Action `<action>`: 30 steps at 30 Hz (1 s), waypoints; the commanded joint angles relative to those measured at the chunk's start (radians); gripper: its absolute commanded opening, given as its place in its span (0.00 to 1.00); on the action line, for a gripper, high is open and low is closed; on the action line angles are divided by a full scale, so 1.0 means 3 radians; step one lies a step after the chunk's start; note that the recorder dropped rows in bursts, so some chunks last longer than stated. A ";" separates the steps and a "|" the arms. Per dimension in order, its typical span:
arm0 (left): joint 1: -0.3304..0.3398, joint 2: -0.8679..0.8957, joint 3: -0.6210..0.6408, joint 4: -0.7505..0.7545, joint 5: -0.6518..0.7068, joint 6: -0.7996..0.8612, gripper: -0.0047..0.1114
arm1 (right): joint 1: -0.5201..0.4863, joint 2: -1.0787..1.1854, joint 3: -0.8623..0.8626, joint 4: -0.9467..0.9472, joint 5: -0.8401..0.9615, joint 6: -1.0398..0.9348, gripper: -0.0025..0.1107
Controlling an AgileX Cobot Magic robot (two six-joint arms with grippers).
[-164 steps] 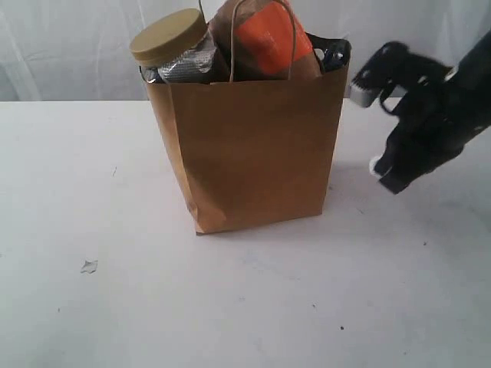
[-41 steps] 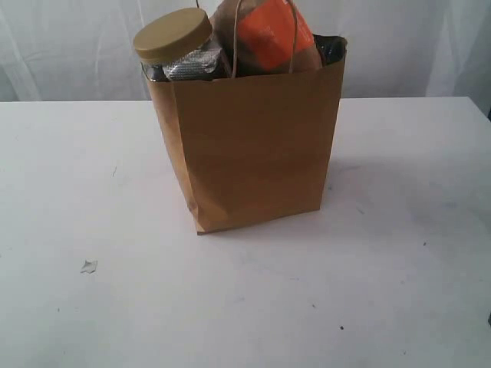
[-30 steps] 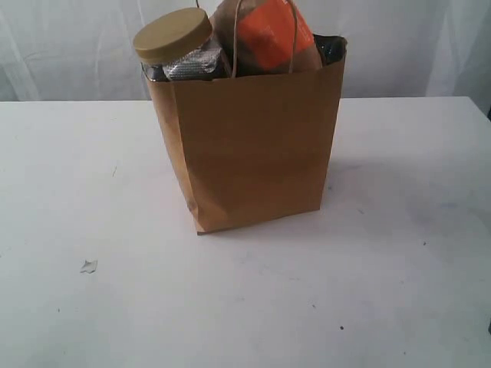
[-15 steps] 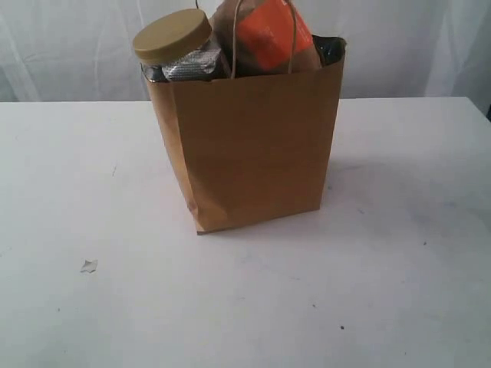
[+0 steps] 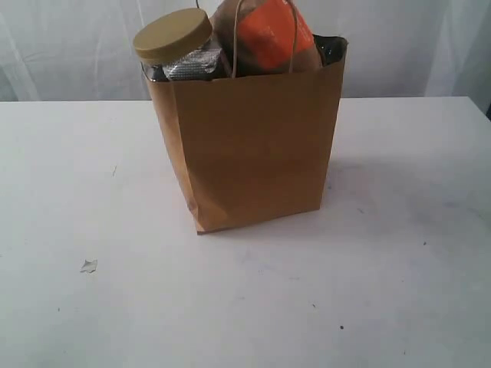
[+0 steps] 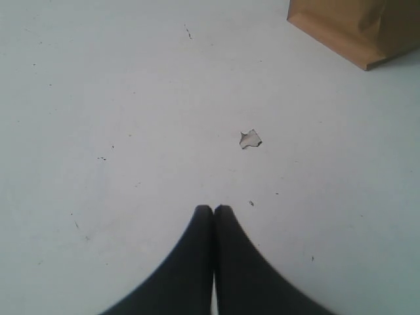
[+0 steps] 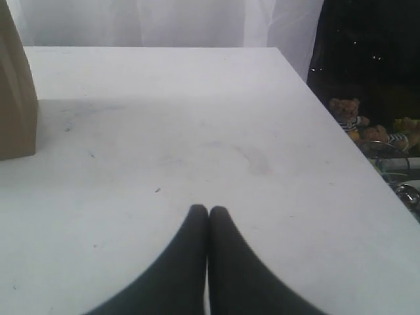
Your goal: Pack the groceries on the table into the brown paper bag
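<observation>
**Task status**

The brown paper bag [image 5: 253,146] is seen upright on the counter [image 5: 383,268], set slightly toward 12 o'clock from the centre of the exterior view. Its mouth is filled to the rim:

- The clear jar with mustard lid [image 5: 173,34] is tilted at the 10 o'clock corner.
- The brown-orange pouch [image 5: 268,34] is lodged at 12 o'clock and projects above the rim.
- A dark glossy item [image 5: 331,47] is visible at the 2 o'clock corner. Its identity cannot be determined.

The bottle, the can and the spaghetti packet cannot be made out and are presumed to be hidden below the rim. No grocery is observed on the counter in any view. Only a small pale scrap [image 5: 89,266] is noted at 8 o'clock from the bag, and it is not counted as a grocery.

**Hand state**

The left hand [image 6: 213,211] is shown with its fingers pressed together, nothing between them, over bare counter and well apart from the bag. The right hand [image 7: 208,211] is shown likewise pressed together and empty. Neither is visible in the exterior view.

Packing is judged complete, and no item left to load is identified.
</observation>
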 commanded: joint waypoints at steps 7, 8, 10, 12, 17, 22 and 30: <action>-0.0022 -0.0019 0.0008 -0.0023 0.0003 -0.0020 0.04 | -0.0156 -0.0017 0.0007 0.0248 0.0001 -0.0467 0.02; -0.0022 -0.0019 0.0008 -0.0023 0.0003 -0.0020 0.04 | -0.0156 -0.0017 0.0007 0.0270 0.0001 -0.0467 0.02; -0.0022 -0.0019 0.0008 -0.0023 0.0003 -0.0020 0.04 | -0.0156 -0.0017 0.0007 0.0270 -0.0007 -0.0467 0.02; -0.0022 -0.0019 0.0008 -0.0023 0.0003 -0.0020 0.04 | -0.0156 -0.0017 0.0007 0.0270 -0.0007 -0.0467 0.02; -0.0022 -0.0019 0.0008 -0.0023 0.0003 -0.0020 0.04 | -0.0156 -0.0017 0.0007 0.0270 -0.0007 -0.0467 0.02; -0.0022 -0.0019 0.0008 -0.0023 0.0003 -0.0020 0.04 | -0.0156 -0.0017 0.0007 0.0270 -0.0007 -0.0467 0.02; -0.0022 -0.0020 0.0008 0.0233 -0.0647 0.0339 0.04 | -0.0156 -0.0017 0.0007 0.0270 -0.0007 -0.0467 0.02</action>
